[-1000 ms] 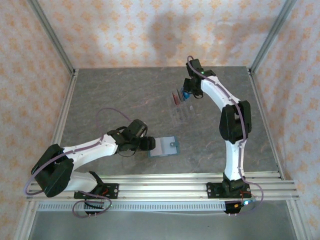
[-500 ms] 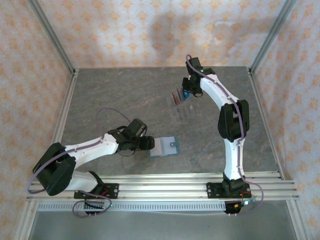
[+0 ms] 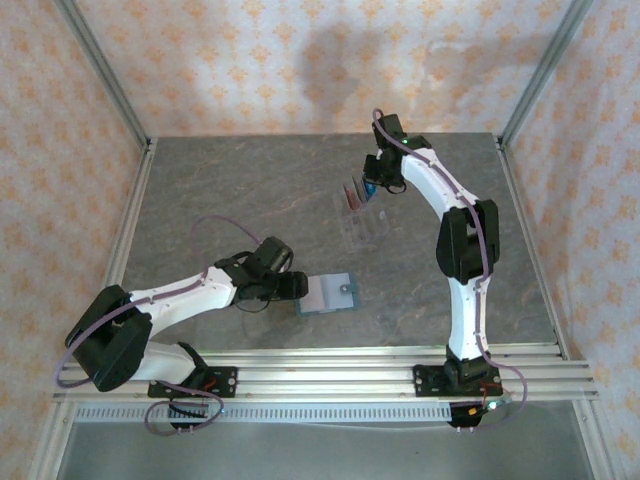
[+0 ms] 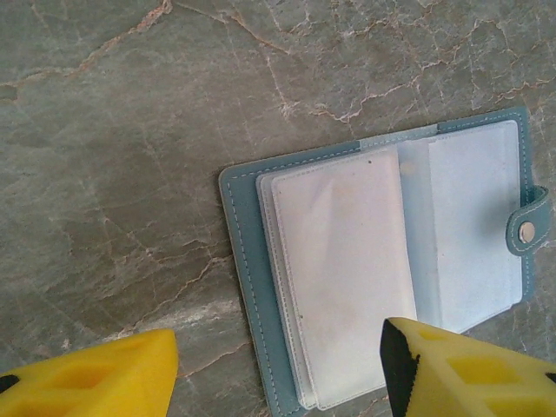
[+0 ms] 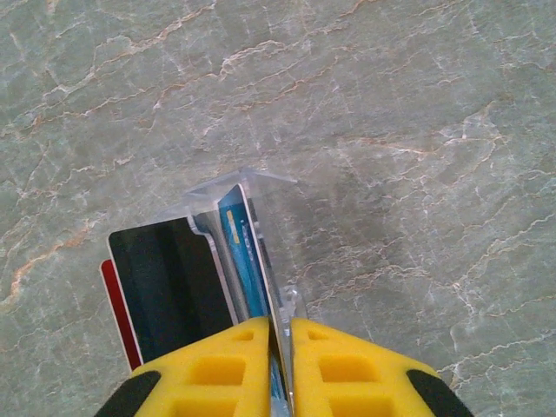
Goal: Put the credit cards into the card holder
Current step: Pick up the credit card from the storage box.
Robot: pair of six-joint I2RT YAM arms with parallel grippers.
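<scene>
1. the right gripper (image 5: 278, 330) has its yellow fingers (image 5: 347, 369) pressed almost together, pinching the near edge of a thin bright blue credit card (image 5: 241, 261).
2. this card stands on edge in a clear slotted plastic rack (image 5: 261, 178), with its long axis running straight away from the fingers. a dark-faced card (image 5: 169, 282) and a red-edged card (image 5: 117, 304) stand parallel just to its left.
3. the left gripper (image 4: 280, 347) hovers with its yellow fingers (image 4: 87, 382) spread wide.
4. a small teal fold-over card holder (image 4: 382, 261) lies open and flat. its long axis runs across the wrist view, its pale clear pockets face up, and its pale snap stud (image 4: 526, 230) is on a tab folded in from the right edge.
5. from above, the holder lies on the grey marbled table (image 3: 220, 190) towards the near edge. it is just right of the left gripper and well apart from the rack.
</scene>
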